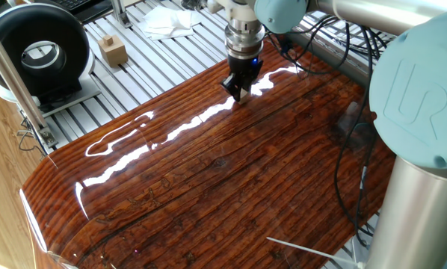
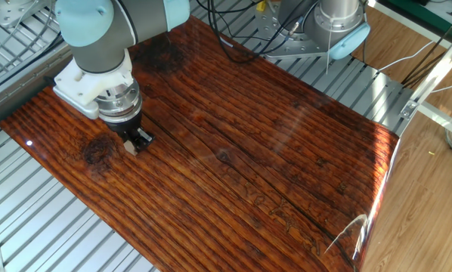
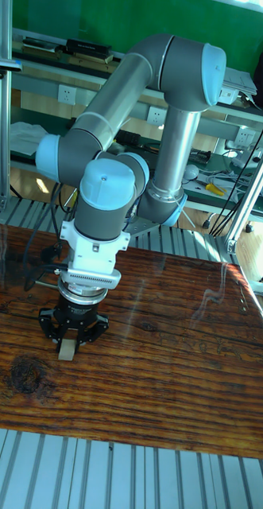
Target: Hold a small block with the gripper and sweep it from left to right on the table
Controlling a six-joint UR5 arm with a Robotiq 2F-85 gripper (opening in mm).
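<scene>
Claw [image 3: 67, 343] pinched on small block [image 3: 66, 351], block touching or just above table [image 2: 286, 166] near its dark knot [image 3: 28, 374]; grasp seemingly done, sweep to start, calling for steady low sideways travel.

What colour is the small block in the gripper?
Pale beige; the small block shows best in the tall fixed view, between the gripper fingers.

The gripper [image 1: 240, 93] points down, jaws at the table [image 1: 208, 179] near its far edge.
</scene>
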